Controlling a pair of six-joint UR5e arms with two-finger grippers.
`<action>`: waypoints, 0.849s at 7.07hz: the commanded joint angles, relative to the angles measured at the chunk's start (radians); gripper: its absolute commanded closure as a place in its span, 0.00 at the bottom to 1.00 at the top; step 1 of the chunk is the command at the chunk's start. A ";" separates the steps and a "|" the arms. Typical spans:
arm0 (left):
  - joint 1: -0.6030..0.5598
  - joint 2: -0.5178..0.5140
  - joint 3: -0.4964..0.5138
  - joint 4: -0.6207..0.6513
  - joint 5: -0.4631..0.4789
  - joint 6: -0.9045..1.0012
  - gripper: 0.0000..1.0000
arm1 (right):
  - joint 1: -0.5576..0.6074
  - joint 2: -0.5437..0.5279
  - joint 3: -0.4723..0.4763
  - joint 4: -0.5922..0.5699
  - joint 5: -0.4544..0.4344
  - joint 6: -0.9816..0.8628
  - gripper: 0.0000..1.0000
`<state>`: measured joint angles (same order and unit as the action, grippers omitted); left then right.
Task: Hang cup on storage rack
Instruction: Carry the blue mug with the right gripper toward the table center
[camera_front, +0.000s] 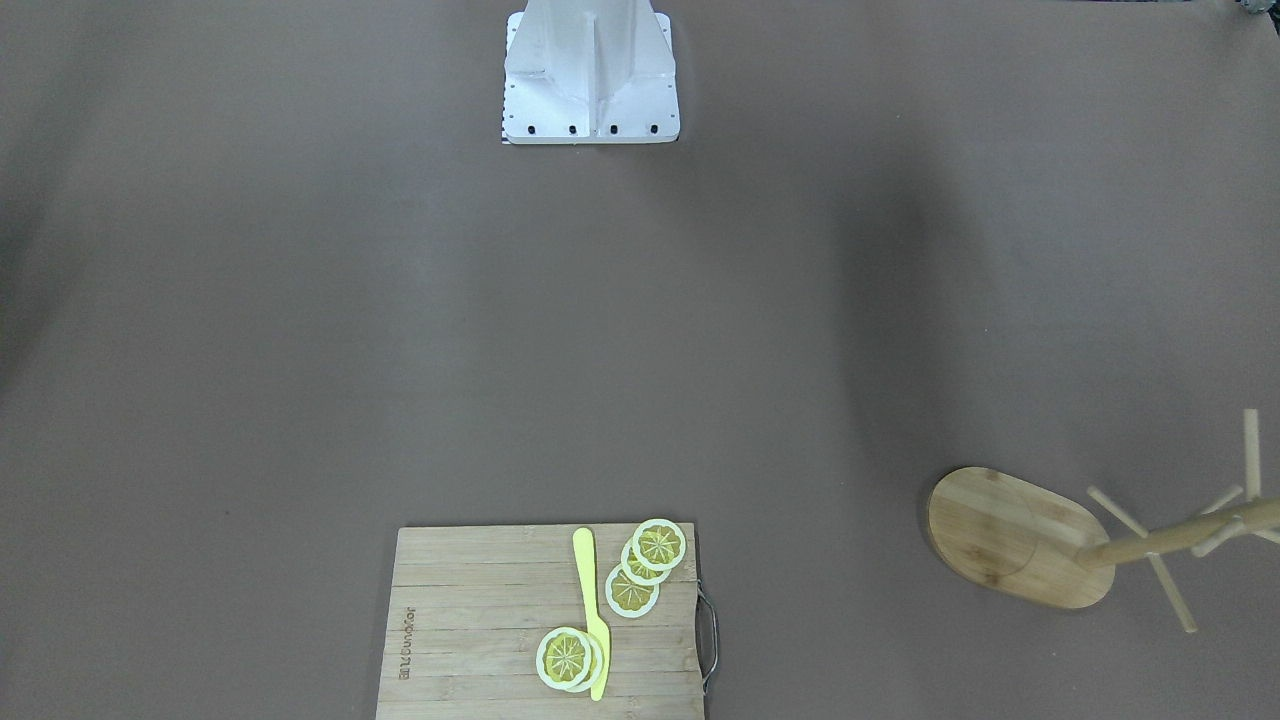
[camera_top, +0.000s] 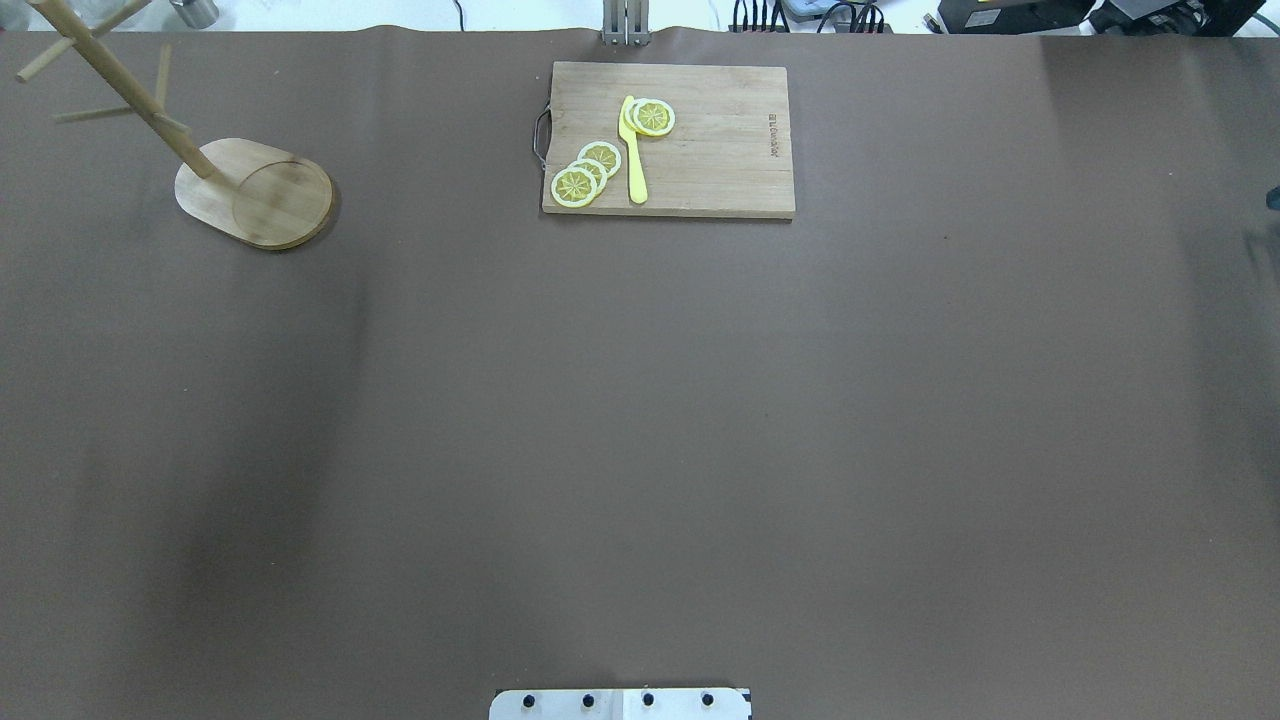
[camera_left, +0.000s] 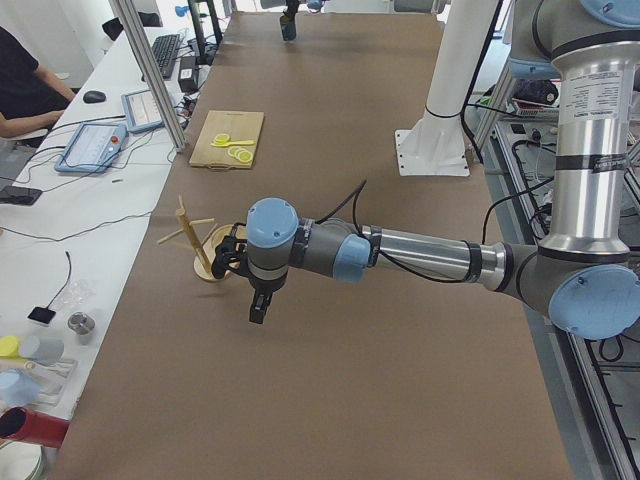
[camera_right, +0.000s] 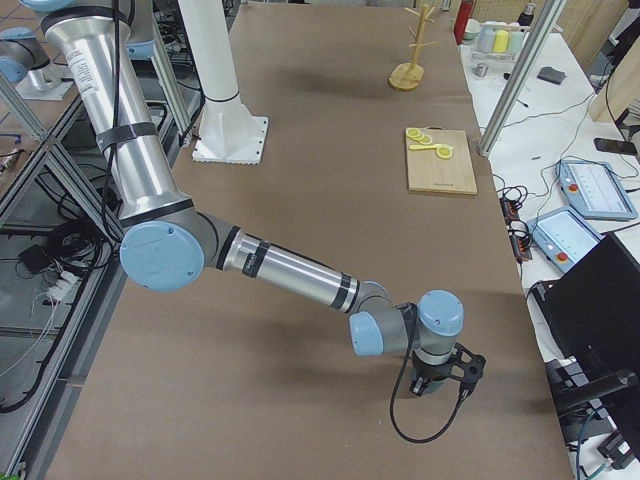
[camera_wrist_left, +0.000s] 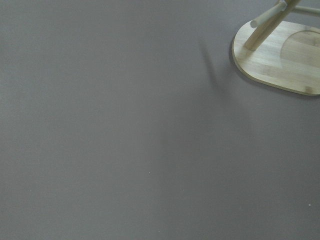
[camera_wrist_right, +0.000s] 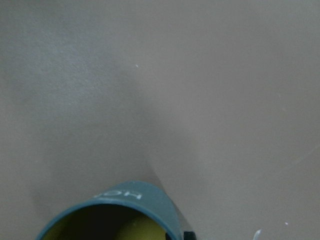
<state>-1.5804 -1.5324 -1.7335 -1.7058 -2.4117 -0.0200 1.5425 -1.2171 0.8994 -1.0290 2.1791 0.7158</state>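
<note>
The storage rack (camera_front: 1010, 535) is a light bamboo mug tree with an oval base, a round post and bare thin pegs. It stands at the table's far left corner in the overhead view (camera_top: 260, 190) and at the top right of the left wrist view (camera_wrist_left: 280, 60). The teal-blue cup (camera_wrist_right: 135, 200), with a yellow-olive inside and white lettering, shows at the bottom edge of the right wrist view, close under the camera. My left gripper (camera_left: 257, 315) hangs beside the rack (camera_left: 205, 250); I cannot tell if it is open. My right gripper (camera_right: 432, 385) is low at the table's far right end; it is closed on the cup.
A slatted bamboo cutting board (camera_top: 720, 150) with several lemon slices (camera_top: 585, 172) and a yellow knife (camera_top: 633, 150) lies at the table's far middle edge. The white robot pedestal (camera_front: 590, 70) stands at the near middle. Operators' desks line the far side.
</note>
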 joint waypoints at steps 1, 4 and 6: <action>-0.001 0.008 0.003 0.000 -0.001 0.000 0.01 | 0.045 0.050 0.143 -0.006 0.007 -0.003 1.00; 0.000 0.002 0.025 -0.005 -0.001 0.002 0.01 | -0.026 0.047 0.350 -0.008 0.184 -0.024 1.00; 0.000 -0.008 0.022 -0.003 -0.001 0.002 0.01 | -0.210 0.048 0.531 -0.031 0.314 -0.021 1.00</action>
<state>-1.5800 -1.5339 -1.7122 -1.7098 -2.4130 -0.0184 1.4428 -1.1733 1.3205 -1.0447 2.4115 0.6937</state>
